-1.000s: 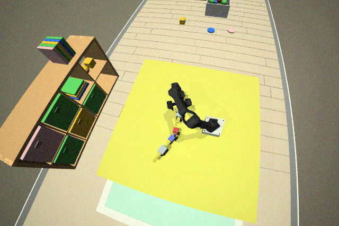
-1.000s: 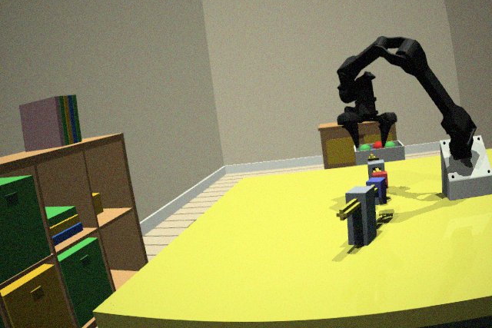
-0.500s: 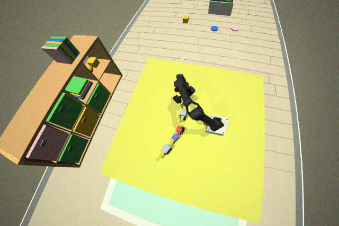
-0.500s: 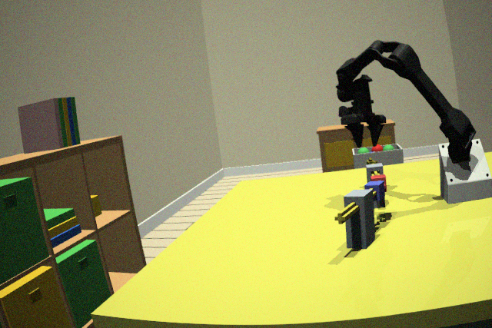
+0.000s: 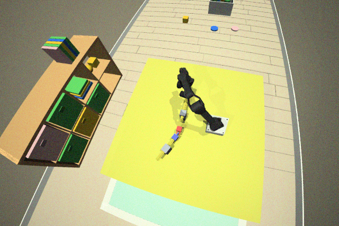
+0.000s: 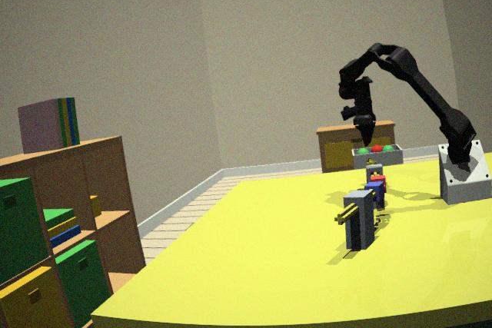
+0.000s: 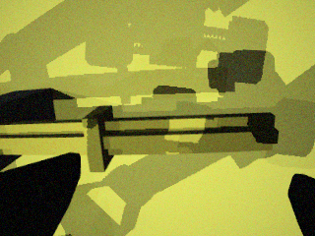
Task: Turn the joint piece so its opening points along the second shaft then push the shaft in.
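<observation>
- The gripper [image 5: 185, 96] [image 6: 366, 143] [image 7: 189, 176] is released, its fingers wide apart with nothing between them, above the outer part of the second shaft [image 5: 181, 119] [image 6: 370, 161] [image 7: 197, 143].
- That shaft runs through its grey block [image 5: 183, 113] [image 6: 373, 167]; its near end stands just short of the red joint piece [image 5: 179, 129] [image 6: 377, 180], with a gap between.
- The red piece sits beyond the blue hinge piece [image 5: 175, 137] [image 6: 373, 188], on the second shaft's side, before that shaft's grey block. It looks roughly turned toward the second shaft; whether its opening lines up exactly, I cannot tell.
- If it is slightly off, the likely trouble is the shaft end striking the rim, jamming or swinging the joint away.
- In the wrist view the fingers look offset from the shaft, so lowering without centring could knock it sideways or miss.
- Closing skewed could make the shaft bind in its block.
- Stopping short would leave it unseated; a careless release could drag it back out.
</observation>
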`<act>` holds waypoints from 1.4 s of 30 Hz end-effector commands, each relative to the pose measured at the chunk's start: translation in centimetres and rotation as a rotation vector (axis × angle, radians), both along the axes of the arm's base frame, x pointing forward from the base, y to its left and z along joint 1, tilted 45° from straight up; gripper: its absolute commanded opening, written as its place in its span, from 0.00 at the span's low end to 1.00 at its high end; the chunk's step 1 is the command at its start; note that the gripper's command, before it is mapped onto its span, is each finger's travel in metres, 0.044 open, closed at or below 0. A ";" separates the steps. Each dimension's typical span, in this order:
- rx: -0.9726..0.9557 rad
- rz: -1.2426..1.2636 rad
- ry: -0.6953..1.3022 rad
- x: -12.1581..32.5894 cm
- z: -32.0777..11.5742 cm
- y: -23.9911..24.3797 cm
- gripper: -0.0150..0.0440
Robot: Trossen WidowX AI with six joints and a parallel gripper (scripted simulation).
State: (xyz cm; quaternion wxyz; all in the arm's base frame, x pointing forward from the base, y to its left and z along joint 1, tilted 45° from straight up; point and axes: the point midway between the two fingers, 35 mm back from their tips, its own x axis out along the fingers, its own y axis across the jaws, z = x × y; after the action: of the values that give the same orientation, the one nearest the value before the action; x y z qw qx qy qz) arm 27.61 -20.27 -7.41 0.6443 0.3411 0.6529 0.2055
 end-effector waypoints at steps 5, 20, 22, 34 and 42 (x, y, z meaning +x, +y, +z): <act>-0.047 0.113 -0.098 -0.5 -1.8 -1.6 1.00; -0.023 -0.170 0.173 -0.4 -3.2 -0.5 1.00; -0.019 -0.219 0.220 -0.3 -3.4 -0.3 1.00; 0.009 -0.514 0.503 -0.2 -4.8 0.9 1.00; 0.030 -0.710 0.692 -0.2 -5.6 1.7 1.00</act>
State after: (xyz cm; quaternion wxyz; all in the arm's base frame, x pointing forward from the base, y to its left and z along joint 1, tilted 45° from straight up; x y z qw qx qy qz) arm 27.41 -19.00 -12.74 0.4402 0.5812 0.6741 -0.1180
